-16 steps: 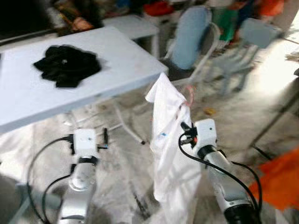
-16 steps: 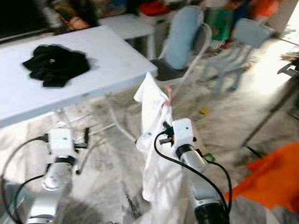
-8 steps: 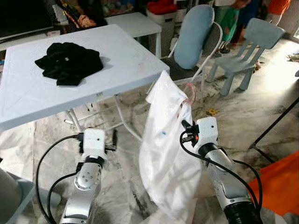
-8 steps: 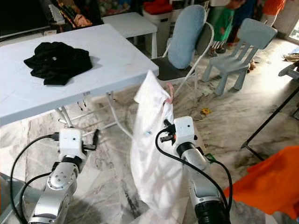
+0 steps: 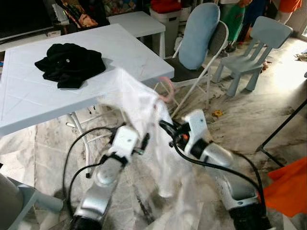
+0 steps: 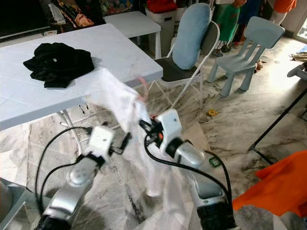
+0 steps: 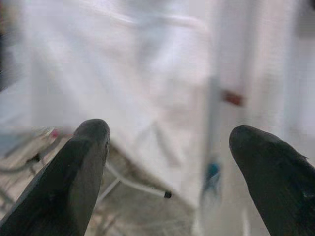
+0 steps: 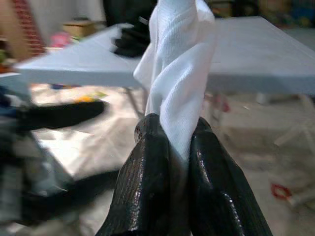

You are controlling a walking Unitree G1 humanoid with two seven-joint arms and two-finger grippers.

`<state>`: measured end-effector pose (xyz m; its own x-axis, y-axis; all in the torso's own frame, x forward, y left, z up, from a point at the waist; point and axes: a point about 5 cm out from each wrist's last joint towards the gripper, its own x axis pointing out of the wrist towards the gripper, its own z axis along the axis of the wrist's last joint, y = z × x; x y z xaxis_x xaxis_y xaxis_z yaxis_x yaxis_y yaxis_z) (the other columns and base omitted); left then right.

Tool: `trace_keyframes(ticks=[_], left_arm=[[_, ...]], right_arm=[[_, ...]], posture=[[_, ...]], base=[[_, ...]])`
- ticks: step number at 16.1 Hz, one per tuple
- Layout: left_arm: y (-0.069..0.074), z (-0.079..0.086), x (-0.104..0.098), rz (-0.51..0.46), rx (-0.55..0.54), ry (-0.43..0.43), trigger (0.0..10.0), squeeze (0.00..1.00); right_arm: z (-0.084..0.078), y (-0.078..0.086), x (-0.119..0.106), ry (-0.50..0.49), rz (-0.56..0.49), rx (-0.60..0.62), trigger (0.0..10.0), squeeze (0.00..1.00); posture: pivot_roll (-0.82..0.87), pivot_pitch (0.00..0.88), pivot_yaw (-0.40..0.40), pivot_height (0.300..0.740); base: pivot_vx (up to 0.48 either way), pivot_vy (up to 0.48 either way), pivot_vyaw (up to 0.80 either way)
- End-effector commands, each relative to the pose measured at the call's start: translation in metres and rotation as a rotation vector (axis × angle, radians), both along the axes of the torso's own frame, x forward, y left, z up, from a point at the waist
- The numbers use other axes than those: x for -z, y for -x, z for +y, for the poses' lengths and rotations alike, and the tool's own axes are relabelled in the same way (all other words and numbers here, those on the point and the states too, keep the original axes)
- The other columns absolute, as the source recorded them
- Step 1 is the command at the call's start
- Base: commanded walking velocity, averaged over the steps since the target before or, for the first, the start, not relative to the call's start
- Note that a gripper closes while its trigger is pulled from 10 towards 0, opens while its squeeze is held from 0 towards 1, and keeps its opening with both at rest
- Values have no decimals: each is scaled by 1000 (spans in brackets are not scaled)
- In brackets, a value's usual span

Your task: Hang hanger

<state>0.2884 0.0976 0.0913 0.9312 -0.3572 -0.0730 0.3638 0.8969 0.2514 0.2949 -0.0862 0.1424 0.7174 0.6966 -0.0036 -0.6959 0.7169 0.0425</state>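
Head cam first: the white garment on its pink hanger hangs blurred just in front of the desk, near the corner, with the black cloth sitting well back on top and the folding chair off beyond the corner. Left wrist cam: left end effector is spread wide, nothing in it, fabric right ahead. Right wrist cam: right end effector is clenched on a twisted bunch of that garment, desk behind it. Imo the trick here is steadying the swing and freeing the hook before looking for a rail.
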Motion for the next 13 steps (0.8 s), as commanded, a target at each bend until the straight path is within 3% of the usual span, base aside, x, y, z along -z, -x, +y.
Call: trace_keyframes(ticks=[1, 4, 9, 13], left_arm=[[-3, -1, -1, -14, 6, -21, 10000, 0], [-12, 11, -4, -48, -73, -32, 10000, 0], [-8, 29, 0, -46, -155, -27, 10000, 0], [-6, 47, 5, -29, -238, -40, 10000, 0]], right_arm=[[9, 4, -20, -34, -47, -92, 10000, 0], [6, 12, -25, 10, -47, -195, 10000, 0], [-10, -2, -15, 65, -15, -48, 10000, 0], [-11, 1, -9, 90, -2, -70, 10000, 0]], posture=[[-96, 0, 11, 740], [-106, 0, 10, 740], [-96, 0, 5, 740], [-91, 0, 1, 740]], base=[[0, 0, 0], [0, 0, 0], [0, 0, 0], [0, 0, 0]])
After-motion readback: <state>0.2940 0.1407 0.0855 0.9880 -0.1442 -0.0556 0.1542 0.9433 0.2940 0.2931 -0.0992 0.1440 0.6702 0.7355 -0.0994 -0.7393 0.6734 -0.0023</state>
